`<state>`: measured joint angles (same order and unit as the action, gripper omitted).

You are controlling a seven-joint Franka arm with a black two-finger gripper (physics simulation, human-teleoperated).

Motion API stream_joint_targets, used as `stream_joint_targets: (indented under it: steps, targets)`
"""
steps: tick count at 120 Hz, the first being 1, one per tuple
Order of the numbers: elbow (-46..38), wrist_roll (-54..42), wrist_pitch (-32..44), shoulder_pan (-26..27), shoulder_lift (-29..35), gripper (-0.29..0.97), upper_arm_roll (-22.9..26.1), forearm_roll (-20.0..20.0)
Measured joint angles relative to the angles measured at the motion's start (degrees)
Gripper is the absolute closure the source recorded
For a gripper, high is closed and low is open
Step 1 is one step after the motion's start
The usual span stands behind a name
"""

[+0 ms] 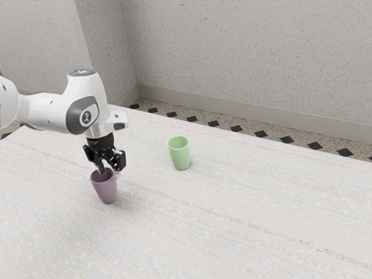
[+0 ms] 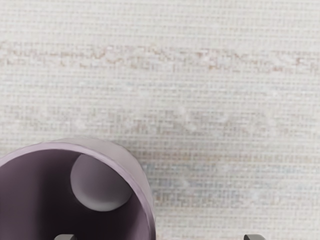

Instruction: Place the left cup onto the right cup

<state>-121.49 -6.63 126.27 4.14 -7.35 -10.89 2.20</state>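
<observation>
A purple cup (image 1: 104,187) stands on the pale table (image 1: 232,221) toward the exterior view's left. My black gripper (image 1: 108,168) hangs straight down over its rim and is open. In the wrist view the purple cup (image 2: 75,195) lies just under the hand, its hollow inside and round bottom showing. One fingertip (image 2: 64,236) sits within the cup's mouth, and the other fingertip (image 2: 254,236) is well outside the wall, apart from it. A light green cup (image 1: 179,152) stands upright farther to the exterior view's right, apart from the gripper.
Grey speckled walls (image 1: 244,52) rise behind the table, and a strip of floor with black diamond tiles (image 1: 261,133) runs along its far edge. Bare tabletop (image 2: 200,100) stretches between the two cups and toward the front.
</observation>
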Motion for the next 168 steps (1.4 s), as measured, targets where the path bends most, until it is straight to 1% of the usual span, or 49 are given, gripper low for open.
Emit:
stream_joint_targets:
  steps: [56,80,92,114,126,143,168]
  targets:
    - [0.0,-0.5,2.2,-0.3,-2.9,0.27,0.0,0.0]
    - [0.0,-0.6,3.0,-0.3,-3.9,0.29,0.0,0.0]
    - [0.0,-0.7,3.3,-0.4,-4.1,0.35,0.0,0.0]
    - [0.0,-0.8,3.6,-0.3,-4.3,0.59,0.1,0.0]
    - [-0.1,-0.8,3.8,-0.3,-4.3,0.67,0.1,0.1]
    - [-0.2,-0.8,4.0,-0.3,-4.3,0.74,0.1,0.1]
    - [-0.2,-0.6,4.1,-0.3,-4.3,0.78,0.1,-0.1]
